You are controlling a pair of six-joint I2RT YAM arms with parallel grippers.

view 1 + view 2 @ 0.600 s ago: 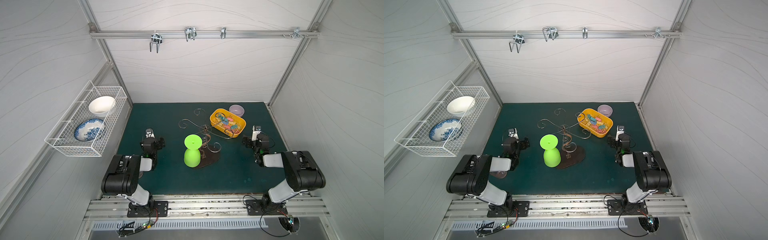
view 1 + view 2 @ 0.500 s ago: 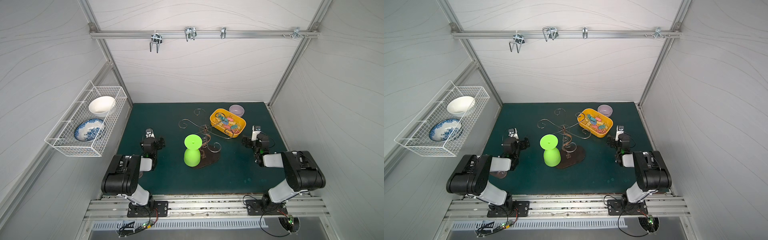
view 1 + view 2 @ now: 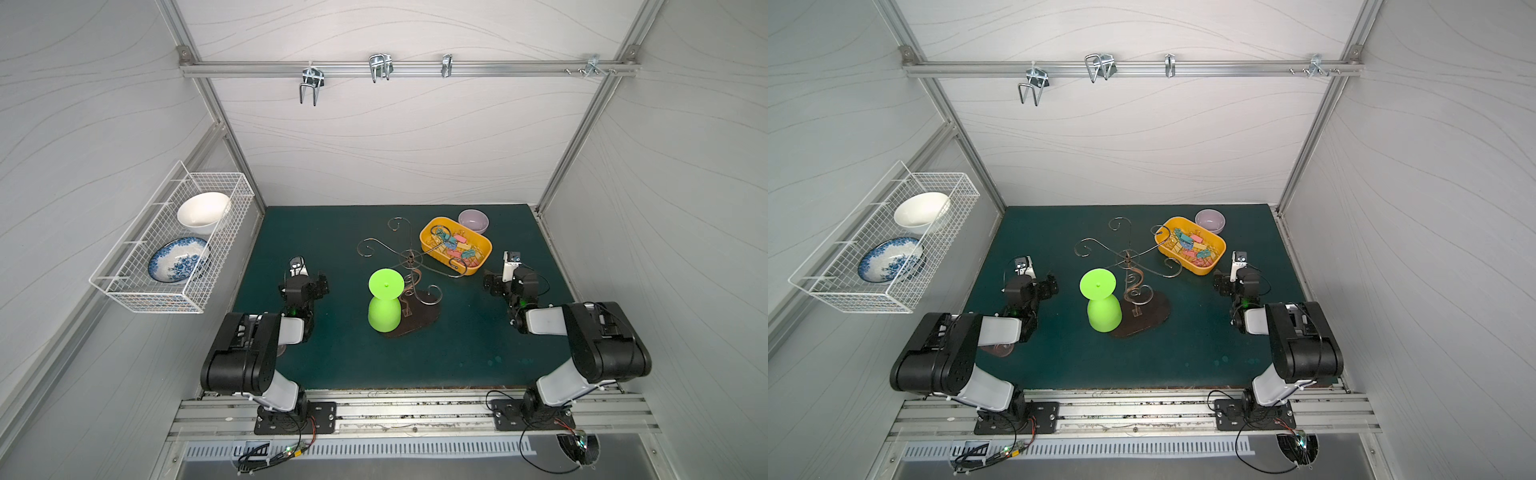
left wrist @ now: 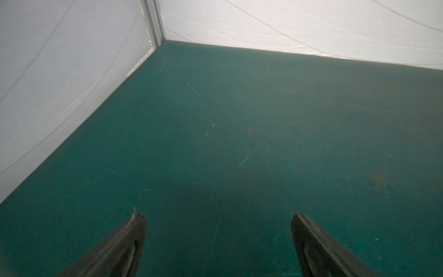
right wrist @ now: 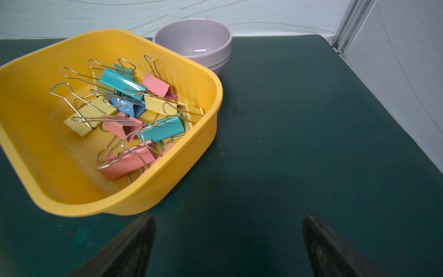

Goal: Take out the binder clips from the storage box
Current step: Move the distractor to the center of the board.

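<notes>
Currently, I see the storage box (image 3: pixel 478 267) right of centre in both top views, with the binder clips (image 5: pixel 124 112) heaped inside it. The right gripper (image 5: pixel 229 217) stands with jaws wide apart and empty, just beside the box's near wall. The left gripper (image 4: pixel 217 213) is likewise spread, over bare mat (image 4: pixel 239 144), well apart from the box.

The left arm (image 3: pixel 249 353) and right arm (image 3: pixel 602 345) each have bulky black joints, pale grey links, a screwed black base plate and thin black cables
</notes>
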